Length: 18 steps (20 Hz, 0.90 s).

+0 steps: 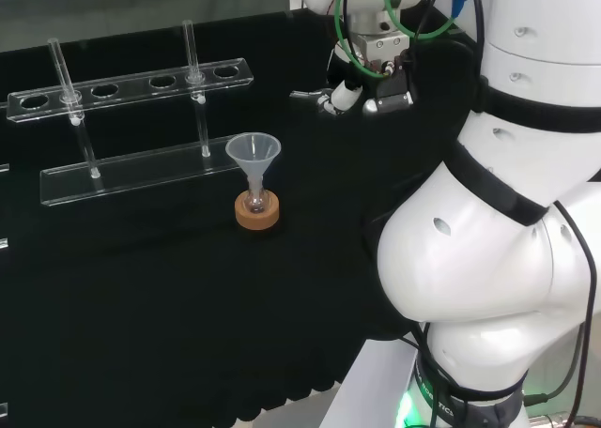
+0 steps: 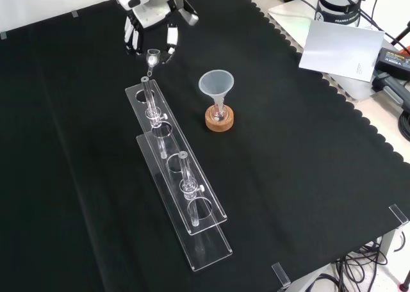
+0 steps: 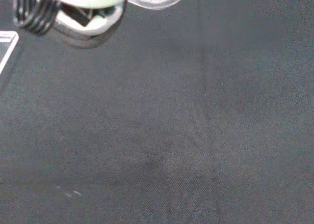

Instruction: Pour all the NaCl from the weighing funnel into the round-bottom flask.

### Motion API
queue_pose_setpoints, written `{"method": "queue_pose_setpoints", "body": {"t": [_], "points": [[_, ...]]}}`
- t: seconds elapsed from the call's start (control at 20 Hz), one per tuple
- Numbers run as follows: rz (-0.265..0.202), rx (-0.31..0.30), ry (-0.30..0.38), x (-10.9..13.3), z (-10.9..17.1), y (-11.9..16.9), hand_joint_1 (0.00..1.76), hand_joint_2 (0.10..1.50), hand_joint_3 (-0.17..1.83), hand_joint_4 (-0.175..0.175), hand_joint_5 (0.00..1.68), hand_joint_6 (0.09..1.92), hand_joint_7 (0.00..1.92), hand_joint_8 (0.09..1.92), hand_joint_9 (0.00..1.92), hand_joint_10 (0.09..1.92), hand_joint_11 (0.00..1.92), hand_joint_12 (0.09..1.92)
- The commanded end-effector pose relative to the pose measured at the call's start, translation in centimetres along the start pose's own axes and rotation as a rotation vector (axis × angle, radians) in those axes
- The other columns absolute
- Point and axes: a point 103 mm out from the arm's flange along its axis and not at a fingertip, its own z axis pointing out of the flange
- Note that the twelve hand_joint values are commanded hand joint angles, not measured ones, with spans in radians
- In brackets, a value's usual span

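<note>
Counter (image 2: 307, 177): draped in black cloth that gives under a load. Judged a soft landing, though small glass could tip on it.
Tube rack (image 2: 211, 241): clear plastic, two tiers, with a few glass tubes upright in it. It stands just beside the pouring spot and is best kept clear of.
Robot hand (image 2: 150, 13): at the counter's far end in the front view. Its fingers (image 2: 172, 39) are curled downward and seem to pinch the weighing funnel between them.
Plastic funnel (image 2: 216, 84): seated in the flask's neck with its mouth up. Probably light and top-heavy, so a knock would unseat it.
Cork ring (image 2: 219, 121): the stand under the flask, near the middle of the counter.
Round-bottom flask (image 2: 220, 113): small clear glass on the cork ring, well apart from the robot hand. Likely fragile, and it would roll without its stand.
Weighing funnel (image 2: 152, 55): small clear glass, held in the robot hand above the rack's far end. The wrist view shows white powder in its bowl. It is presumably light, smooth, slippery and brittle. Taking it across the bowl with the spout left free looks right for tipping.
Writing: none seen on the ware. The white sheet (image 2: 339, 48) off the cloth carries print too small to read.
</note>
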Motion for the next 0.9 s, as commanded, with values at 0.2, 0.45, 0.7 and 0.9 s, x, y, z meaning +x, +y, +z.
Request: {"method": "queue_pose_setpoints", "body": {"t": [0.2, 0.45, 0.7, 0.9], "points": [[0.012, -0.019, -0.065, 0.6, -2.8, -3.8, 1.14, 0.64, 0.64, 0.175, 1.34, 0.55, 0.79, 0.62, 1.15, 0.26, 0.93, 0.98], [0.022, -0.028, -0.101, 1.6, -4.5, -6.0, 1.14, 0.64, 0.64, 0.175, 1.34, 0.55, 0.79, 0.62, 1.15, 0.26, 0.93, 0.98], [0.055, -0.036, -0.143, 3.2, -6.1, -8.5, 1.14, 0.64, 0.64, 0.175, 1.34, 0.55, 0.79, 0.62, 1.15, 0.25, 0.93, 0.98], [0.036, -0.035, -0.162, 4.6, -7.0, -10.8, 1.14, 0.64, 0.63, 0.175, 1.33, 0.55, 0.79, 0.62, 1.15, 0.25, 0.93, 0.98]]}}
